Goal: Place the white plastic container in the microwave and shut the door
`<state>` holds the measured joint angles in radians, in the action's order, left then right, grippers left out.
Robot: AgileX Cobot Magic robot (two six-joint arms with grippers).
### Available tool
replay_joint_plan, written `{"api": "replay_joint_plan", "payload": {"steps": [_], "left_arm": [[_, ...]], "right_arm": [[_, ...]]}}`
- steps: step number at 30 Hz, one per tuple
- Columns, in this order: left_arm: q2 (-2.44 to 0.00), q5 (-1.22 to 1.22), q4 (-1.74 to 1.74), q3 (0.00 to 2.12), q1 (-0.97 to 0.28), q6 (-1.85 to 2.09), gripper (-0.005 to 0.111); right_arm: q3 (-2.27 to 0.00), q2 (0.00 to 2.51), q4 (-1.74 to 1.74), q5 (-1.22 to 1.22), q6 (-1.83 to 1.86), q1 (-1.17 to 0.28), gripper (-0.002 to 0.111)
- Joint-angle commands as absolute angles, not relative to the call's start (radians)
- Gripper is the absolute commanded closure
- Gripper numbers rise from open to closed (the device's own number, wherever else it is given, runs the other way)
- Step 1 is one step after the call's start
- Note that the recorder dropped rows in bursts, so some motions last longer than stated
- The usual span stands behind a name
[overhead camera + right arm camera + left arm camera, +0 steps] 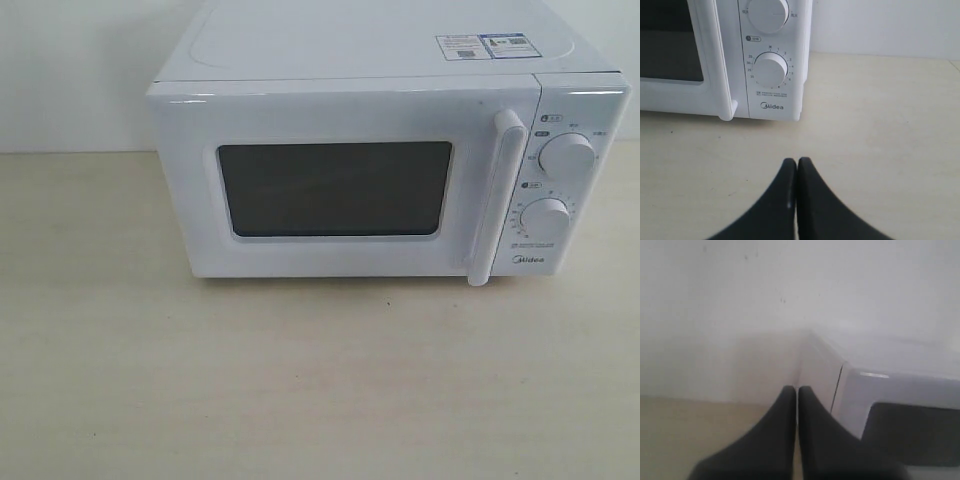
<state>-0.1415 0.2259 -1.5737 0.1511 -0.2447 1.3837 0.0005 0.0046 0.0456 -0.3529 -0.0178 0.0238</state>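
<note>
At the left of the scene, the left pincer (797, 390) hangs by the left front corner of the microwave (890, 390), its two dark fingers pressed together with nothing between them, and the wall beyond. Moving across, the door (340, 190) sits flush against the body, its dark window giving us no view of the inside. The white plastic container appears in none of the three views; we cannot tell whether it is behind that window or somewhere out of frame, and the surface (300, 380) in front shows only bare wood tone. Further right, the handle (497, 200) runs as an upright bar down the door's right edge, its long axis vertical, just beside the two round knobs (567, 155) on the control panel. At the far right, the right pincer (797, 161) is likewise closed and empty, low over the surface and aimed toward the panel, with the foot of the handle (725, 107) ahead of it and well apart. We judge that if the door has to be opened, the right arm is the nearer one, and the pincer would need to part its fingers and meet the bar across its upright axis, pulling so the door swings toward the left side.
</note>
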Motion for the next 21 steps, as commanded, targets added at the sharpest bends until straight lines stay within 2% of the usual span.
{"api": "replay_joint_plan", "payload": {"steps": [1, 8, 14, 19, 21], "left_arm": [[-0.137, 0.202, -1.744, 0.087, -0.243, 1.383, 0.103], [-0.137, 0.113, -1.744, 0.077, -0.243, 1.383, 0.103], [-0.137, 0.135, -1.744, 0.077, -0.243, 1.347, 0.103], [-0.121, 0.114, -1.744, 0.077, -0.243, 0.664, 0.103], [-0.094, 0.105, -1.444, 0.075, -0.243, 0.596, 0.103]], "right_arm": [[0.000, 0.000, 0.053, -0.348, -0.021, 0.030, 0.108], [0.000, 0.000, 0.053, -0.348, -0.021, 0.030, 0.108], [0.000, 0.000, 0.053, -0.348, -0.021, 0.030, 0.108], [0.000, 0.000, 0.053, -0.348, -0.021, 0.030, 0.108], [0.000, 0.000, 0.053, -0.348, -0.021, 0.030, 0.108]]}}
